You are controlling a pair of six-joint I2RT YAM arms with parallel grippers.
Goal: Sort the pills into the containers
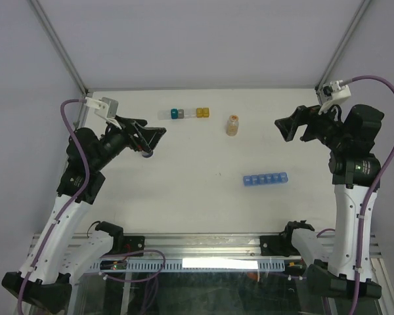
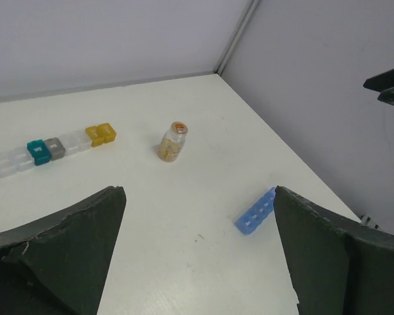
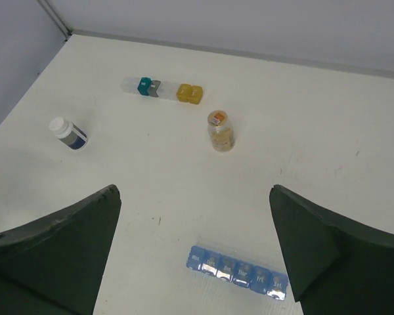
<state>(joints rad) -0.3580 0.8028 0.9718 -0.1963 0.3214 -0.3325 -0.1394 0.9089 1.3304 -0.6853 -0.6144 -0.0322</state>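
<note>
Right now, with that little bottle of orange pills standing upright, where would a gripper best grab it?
Probably around the round body of the bottle, just below the cap, coming in level from the side. It stands upright with nothing touching it, so open fingers can straddle it; the right gripper looks nearer.

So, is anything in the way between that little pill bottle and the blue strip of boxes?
Nothing visible. Only table surface lies between the pill bottle and the blue strip. The coloured cube row sits off to the side, clear of that path.

Coloured cube row (image 1: 184, 113); white-capped bottle (image 3: 69, 133) well apart
</note>
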